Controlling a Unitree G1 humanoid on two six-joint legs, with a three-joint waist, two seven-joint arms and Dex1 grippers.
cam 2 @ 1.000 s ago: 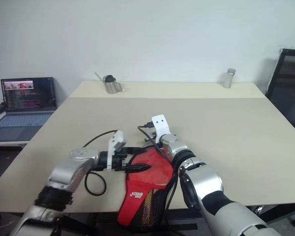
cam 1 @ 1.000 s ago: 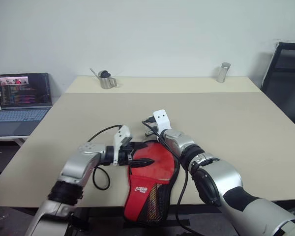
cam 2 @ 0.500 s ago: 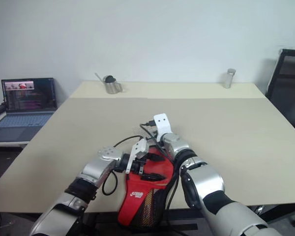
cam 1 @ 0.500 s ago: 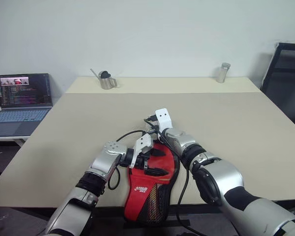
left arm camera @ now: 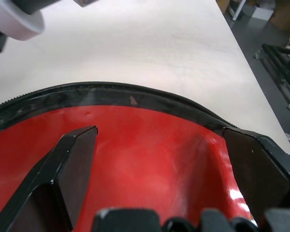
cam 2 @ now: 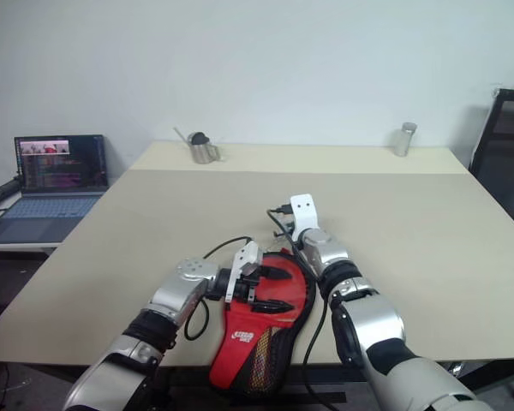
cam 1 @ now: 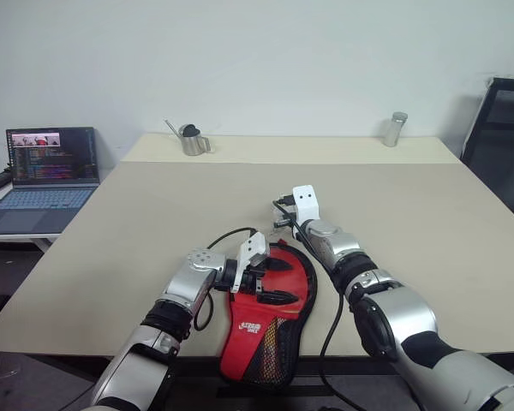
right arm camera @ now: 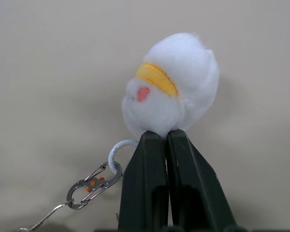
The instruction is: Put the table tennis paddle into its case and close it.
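While the left gripper [cam 1: 271,281] spreads wide over the case [cam 1: 270,330] and its glossy red front, lower centre, the right gripper [right arm camera: 166,136] pinches a fluffy white charm [right arm camera: 170,85].

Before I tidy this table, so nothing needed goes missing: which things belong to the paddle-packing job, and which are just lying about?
Job: open case, left gripper open over its red front; white fluffy charm on a clip, pinched by the shut right gripper.
Lying about: laptop, small watering can, metal tin, black chair.
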